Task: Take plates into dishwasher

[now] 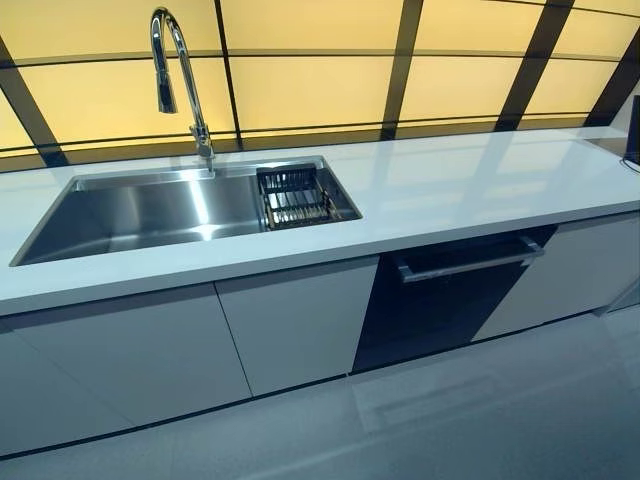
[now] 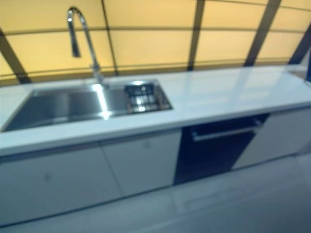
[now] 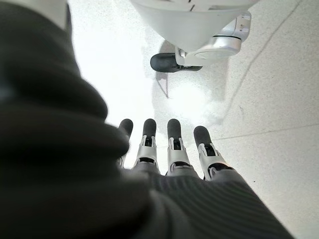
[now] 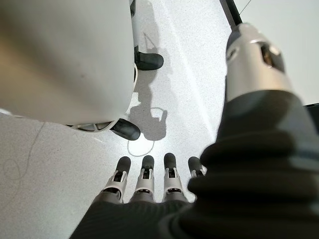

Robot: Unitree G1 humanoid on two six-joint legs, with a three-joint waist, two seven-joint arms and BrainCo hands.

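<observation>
Silver fingers with dark tips hang straight and relaxed on the left hand (image 3: 169,149), pointing down at pale speckled floor and holding nothing. The right hand (image 4: 147,181) shows the same in its own wrist view: fingers straight in a row, side by side, empty, with only floor beyond them. Neither hand appears in the head views, so both hang low at the robot's sides, well apart from the counter.

Outward from the hands, the head view shows a white countertop (image 1: 450,185) running from 9 o'clock to 3 o'clock. Set into it toward 10 o'clock is a stainless steel sink (image 1: 140,210) with a tall chrome faucet (image 1: 180,80) behind it. At the sink's right end sits a dark wire dish rack (image 1: 295,195); pale shapes lie among its wires, possibly plates, but they are too small to tell for sure. No plate is plainly visible anywhere else.

Below the counter, toward 4 o'clock from the rack, is the dark dishwasher door (image 1: 440,300), shut, with its long bar handle (image 1: 470,262) lying horizontal along the door's top edge. Since the dishwasher lies on the right half of the view, the right hand looks better placed to pull the handle, while the rack sits nearer the middle, within either arm's side.
</observation>
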